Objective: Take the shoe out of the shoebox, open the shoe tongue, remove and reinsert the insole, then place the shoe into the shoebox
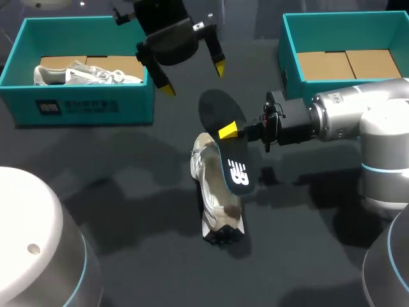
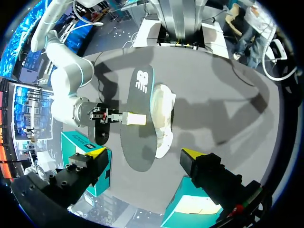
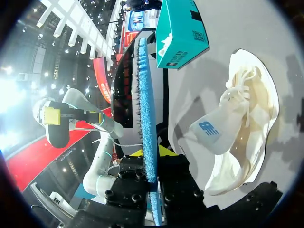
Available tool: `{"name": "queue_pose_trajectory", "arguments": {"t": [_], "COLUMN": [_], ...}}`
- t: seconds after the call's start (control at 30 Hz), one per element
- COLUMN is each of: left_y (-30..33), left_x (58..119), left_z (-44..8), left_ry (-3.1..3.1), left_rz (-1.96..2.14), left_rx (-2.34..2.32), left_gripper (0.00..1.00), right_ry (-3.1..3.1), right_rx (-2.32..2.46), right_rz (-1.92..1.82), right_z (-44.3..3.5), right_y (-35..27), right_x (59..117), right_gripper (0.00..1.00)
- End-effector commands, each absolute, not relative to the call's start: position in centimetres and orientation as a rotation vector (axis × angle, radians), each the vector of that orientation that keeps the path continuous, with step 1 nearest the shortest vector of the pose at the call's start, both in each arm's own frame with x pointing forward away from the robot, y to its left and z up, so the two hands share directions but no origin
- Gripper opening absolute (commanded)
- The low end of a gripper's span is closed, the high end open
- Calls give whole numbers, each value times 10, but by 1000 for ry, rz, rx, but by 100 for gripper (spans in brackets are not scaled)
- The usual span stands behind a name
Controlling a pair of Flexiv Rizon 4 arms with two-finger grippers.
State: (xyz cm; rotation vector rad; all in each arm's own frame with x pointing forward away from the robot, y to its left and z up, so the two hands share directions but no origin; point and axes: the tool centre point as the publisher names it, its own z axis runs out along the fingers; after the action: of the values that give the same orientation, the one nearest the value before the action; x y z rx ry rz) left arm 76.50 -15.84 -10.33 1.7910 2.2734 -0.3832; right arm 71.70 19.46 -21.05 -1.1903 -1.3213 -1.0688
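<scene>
Shoe [image 1: 213, 206] on table [image 1: 121, 192], another [image 1: 89, 74] in shoebox [image 1: 77, 105]

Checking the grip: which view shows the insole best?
Left wrist view: the whole insole shows face-on, the right pincer clamped at its edge. Head view shows it slanted above the shoe; right wrist view, only edge-on.

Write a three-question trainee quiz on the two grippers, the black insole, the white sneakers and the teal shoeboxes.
1. True or false: the left gripper is open, holding nothing.
2. The boxed white mesh sneaker lies in: A, the left teal cardboard shoebox; B, the right one.
3. Fill in: the flat black foam insole is clamped by the ___ gripper.
Key: 1 true; 2 A; 3 right gripper.
</scene>
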Motion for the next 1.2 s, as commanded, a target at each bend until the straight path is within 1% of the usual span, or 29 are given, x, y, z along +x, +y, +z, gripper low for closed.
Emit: {"name": "queue_pose_trajectory", "arguments": {"t": [0.03, 0.2, 0.57, 1.1, 1.2], "left_y": [-154, -154, -128, -128, -123], "left_x": [763, 763, 764, 764, 766], "left_z": [-106, -106, -111, -111, -120], "left_ry": [2192, 2192, 2033, 2033, 1977], "left_rz": [-470, -470, -613, -613, -621], "left_rx": [1722, 1722, 1631, 1631, 1632], "left_gripper": [100, 100, 100, 100, 100], "right_ry": [-1323, -1323, -1323, -1323, -1323], "right_rx": [-1194, -1194, -1194, -1194, -1194], "right_rz": [-1069, -1069, -1069, -1069, -1069], "right_z": [-210, -210, -210, -210, -210], "right_y": [195, 195, 195, 195, 195], "right_x": [716, 716, 716, 716, 716], "right_gripper": [0, 0, 0, 0, 0]}}
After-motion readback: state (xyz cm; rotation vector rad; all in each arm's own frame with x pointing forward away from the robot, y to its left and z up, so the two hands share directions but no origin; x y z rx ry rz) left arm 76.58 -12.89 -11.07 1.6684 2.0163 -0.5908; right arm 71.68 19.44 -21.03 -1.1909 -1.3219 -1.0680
